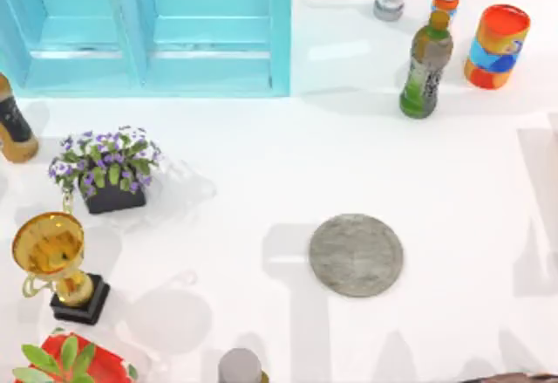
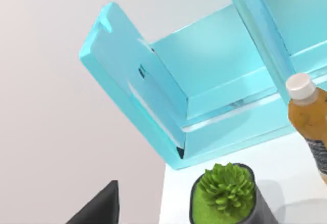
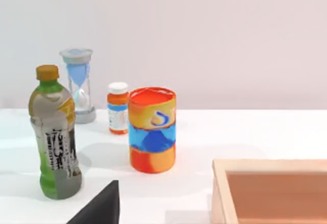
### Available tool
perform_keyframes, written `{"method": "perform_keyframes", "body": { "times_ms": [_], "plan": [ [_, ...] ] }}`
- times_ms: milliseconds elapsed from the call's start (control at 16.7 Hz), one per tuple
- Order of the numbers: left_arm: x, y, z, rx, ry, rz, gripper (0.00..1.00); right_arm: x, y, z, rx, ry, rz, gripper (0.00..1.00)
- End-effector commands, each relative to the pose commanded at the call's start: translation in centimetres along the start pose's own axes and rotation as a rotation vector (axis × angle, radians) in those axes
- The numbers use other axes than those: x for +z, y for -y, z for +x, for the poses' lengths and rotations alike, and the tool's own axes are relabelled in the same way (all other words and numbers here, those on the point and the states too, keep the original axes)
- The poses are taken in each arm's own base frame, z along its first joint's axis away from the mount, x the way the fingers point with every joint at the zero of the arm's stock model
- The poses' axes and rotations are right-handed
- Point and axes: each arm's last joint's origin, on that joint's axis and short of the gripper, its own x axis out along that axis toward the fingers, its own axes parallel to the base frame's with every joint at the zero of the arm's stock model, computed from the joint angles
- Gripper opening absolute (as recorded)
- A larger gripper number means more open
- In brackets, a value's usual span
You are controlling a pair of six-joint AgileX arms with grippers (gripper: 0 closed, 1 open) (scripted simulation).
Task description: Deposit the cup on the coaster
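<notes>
Left gripper (image 2: 99, 209) shows as a dark sliver in its wrist view, so I can't tell if it's open or closed. Same for the right gripper (image 3: 99, 208). Looks like step one: the cup (image 1: 185, 189) isn't picked up yet. It's a faint, see-through tumbler just right of the flower pot (image 1: 112, 193), well left of the grey coaster (image 1: 356, 255). Next up: reach it, probably with the left arm.

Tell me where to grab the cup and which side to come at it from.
Grip the cup across its round side wall, about mid-height, coming in from the top view's right, the side facing the coaster. It seems to stand upright close beside the flower pot, which blocks its left. Its clear outline is faint, so this is tentative.
</notes>
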Motion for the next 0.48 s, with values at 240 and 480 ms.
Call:
{"method": "perform_keyframes", "body": {
  "times_ms": [240, 480],
  "plan": [
    [3.3, -3.8, 1.7, -0.091, -0.254, 0.421, 1.00, 0.0, 0.0, 0.0, 0.000, 0.000, 0.000, 1.00],
    [4.0, -6.5, 5.9, -0.380, -0.485, 0.766, 1.00, 0.0, 0.0, 0.0, 0.000, 0.000, 0.000, 1.00]
  ]
}}
